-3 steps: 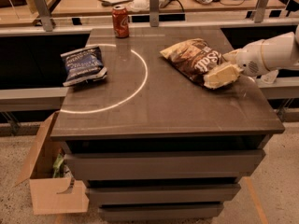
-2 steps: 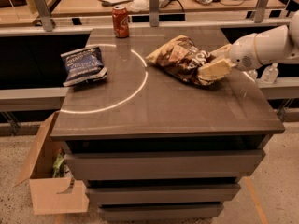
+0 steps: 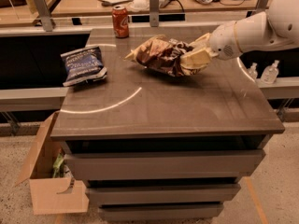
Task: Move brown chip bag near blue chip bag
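Observation:
The brown chip bag [image 3: 161,55] is dark brown with tan-yellow ends and hangs a little above the middle of the dark tabletop [image 3: 187,106], tilted. My gripper [image 3: 198,55] is shut on its right end, with the white arm reaching in from the right. The blue chip bag [image 3: 83,65] lies flat on the left part of the table, apart from the brown bag, with a gap between them.
A red soda can [image 3: 120,21] stands at the table's back edge, left of centre. A cardboard box [image 3: 49,181] sits on the floor at the lower left. Two small clear bottles [image 3: 264,73] stand on a ledge to the right. A cluttered desk lies behind.
My gripper has carried the brown chip bag leftward from the table's right side to its middle, closer to the blue bag. The blue bag and can have not moved.

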